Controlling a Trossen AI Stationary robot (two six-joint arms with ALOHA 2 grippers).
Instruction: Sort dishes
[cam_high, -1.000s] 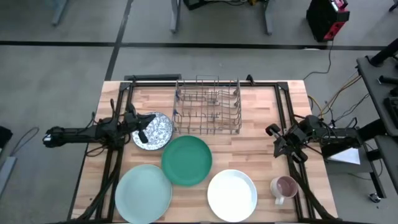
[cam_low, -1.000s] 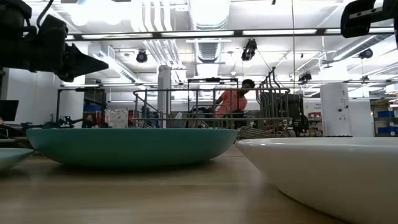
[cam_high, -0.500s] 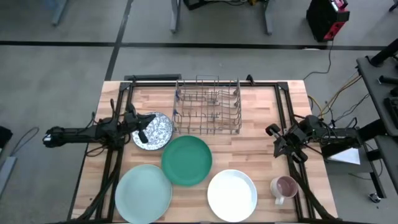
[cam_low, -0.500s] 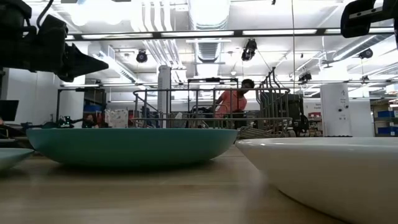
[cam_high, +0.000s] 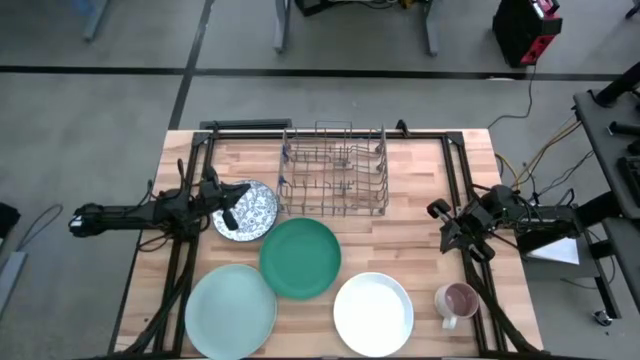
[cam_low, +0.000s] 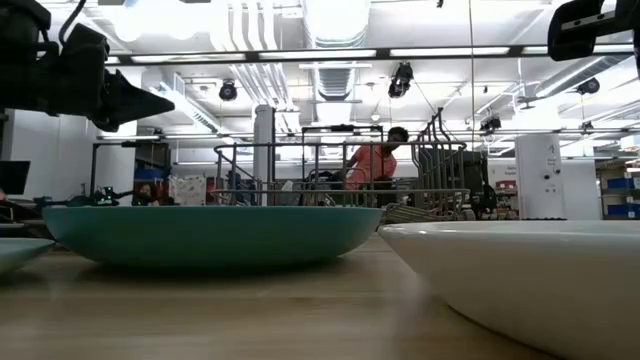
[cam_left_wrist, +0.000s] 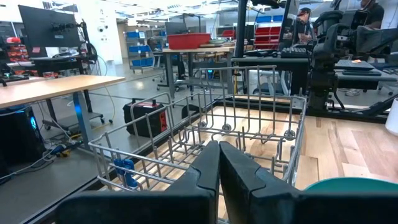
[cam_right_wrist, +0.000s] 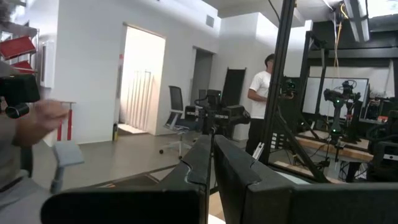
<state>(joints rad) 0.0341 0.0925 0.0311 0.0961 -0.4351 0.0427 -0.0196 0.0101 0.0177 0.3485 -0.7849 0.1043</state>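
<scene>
No movement is seen since the earlier frame: all four dishes (cam_high: 300, 257) are left unsorted in front of the empty rack (cam_high: 333, 170), with left gripper (cam_high: 229, 211) and right gripper (cam_high: 446, 229) closed on nothing.

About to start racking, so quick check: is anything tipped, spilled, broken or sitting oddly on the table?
Nothing stands out. The mint plate, teal-green plate, white plate and speckled dish all lie flat and unbroken. The wire rack stands square and empty. A mug sits upright at the right. The left claw hovers over the speckled dish.
</scene>
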